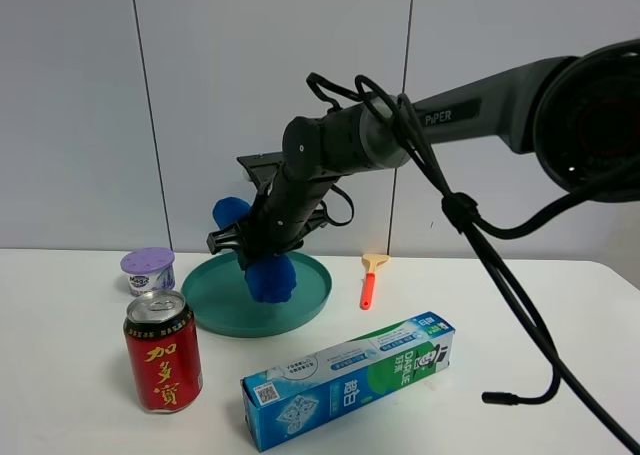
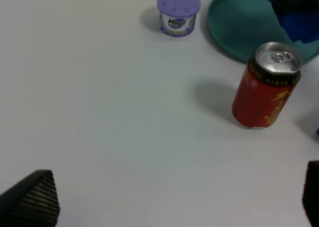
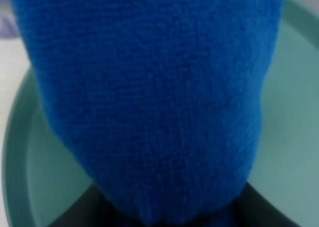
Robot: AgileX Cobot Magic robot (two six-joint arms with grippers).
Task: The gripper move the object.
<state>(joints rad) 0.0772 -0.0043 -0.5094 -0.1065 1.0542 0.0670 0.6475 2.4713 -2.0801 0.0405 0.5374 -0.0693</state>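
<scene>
Right tool (image 1: 255,247) clamped on soft blue knitted cloth bundle (image 1: 270,278), low over round teal plastic plate (image 1: 225,320) beneath; contact unclear. I judge placing step: next lower, then release. Left tool (image 2: 172,199) wide, idle over desk (image 2: 99,112).

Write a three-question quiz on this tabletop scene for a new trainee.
1. True or false: the red can stands upright on the table.
2. Pick one: the blue knitted object is over A) the toothpaste box, B) the green plate, C) the purple-lidded tub.
3. In the exterior high view, what lies on the table just to the right of the plate?

Key: 1 true. 2 B. 3 the orange-handled scraper.
</scene>
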